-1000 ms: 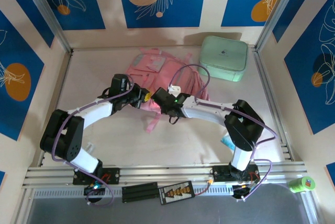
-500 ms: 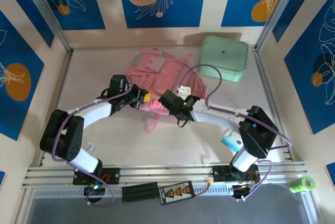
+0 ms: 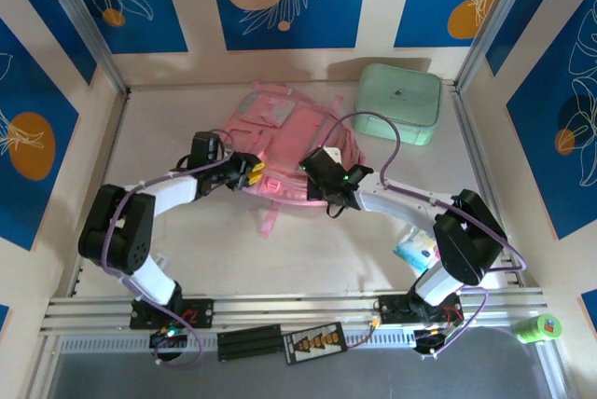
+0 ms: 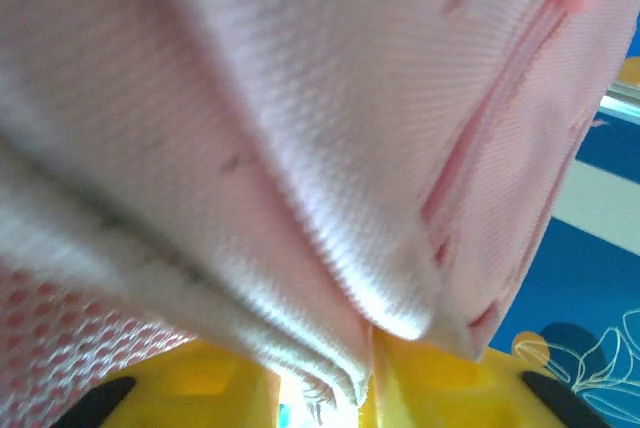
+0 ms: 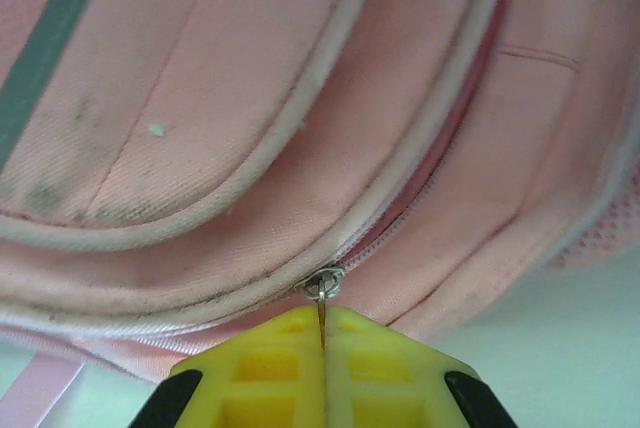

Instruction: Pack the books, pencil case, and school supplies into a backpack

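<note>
Backpack of soft light-pink fabric (image 3: 280,133) lies flat in the upper middle of the overhead frame. My right gripper (image 5: 322,340) has its yellow fingers pressed together on the small metal zipper pull (image 5: 323,284), low centre in that wrist view. My left gripper (image 4: 365,388) has a fold of the fabric between its fingers; I cannot tell whether it clamps the fold. I judge the cloth light, limp and prone to bunching, so the pull and the seam edges are the firm holds.
</note>
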`<action>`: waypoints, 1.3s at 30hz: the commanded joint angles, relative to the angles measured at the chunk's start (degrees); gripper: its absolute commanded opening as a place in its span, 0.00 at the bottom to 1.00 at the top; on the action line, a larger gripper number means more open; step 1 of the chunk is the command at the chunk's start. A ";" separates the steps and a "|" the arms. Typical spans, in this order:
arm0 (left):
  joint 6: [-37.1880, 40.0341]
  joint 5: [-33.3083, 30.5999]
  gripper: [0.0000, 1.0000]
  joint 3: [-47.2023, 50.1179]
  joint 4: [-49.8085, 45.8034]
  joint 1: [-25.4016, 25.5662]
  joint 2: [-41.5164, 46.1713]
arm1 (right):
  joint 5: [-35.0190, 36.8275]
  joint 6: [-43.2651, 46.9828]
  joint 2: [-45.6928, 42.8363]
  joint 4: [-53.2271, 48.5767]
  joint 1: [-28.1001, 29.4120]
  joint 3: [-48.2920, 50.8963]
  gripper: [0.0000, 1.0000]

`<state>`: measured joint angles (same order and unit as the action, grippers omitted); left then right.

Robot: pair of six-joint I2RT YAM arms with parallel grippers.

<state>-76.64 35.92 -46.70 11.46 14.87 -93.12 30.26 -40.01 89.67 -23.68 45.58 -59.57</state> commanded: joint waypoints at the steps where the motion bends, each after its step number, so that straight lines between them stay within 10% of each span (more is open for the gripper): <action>1: 9.03 0.59 0.37 -0.27 -2.24 -3.08 2.33 | -13.64 6.96 -1.09 9.90 0.38 0.34 0.00; 9: 23.61 -6.61 0.57 1.03 -18.43 -5.12 12.60 | -25.89 6.96 5.67 16.70 2.36 -5.27 0.00; 20: 17.00 -11.84 0.65 14.82 -10.35 -5.16 25.93 | -32.23 7.47 15.83 18.14 5.69 -16.63 0.00; 39: 15.05 -13.01 0.31 6.55 -15.33 -5.24 19.50 | -32.97 8.63 15.79 17.47 7.31 -16.79 0.00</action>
<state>-61.41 23.46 -37.54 -1.80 9.98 -71.88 0.14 -32.80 106.00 -7.07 51.72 -74.59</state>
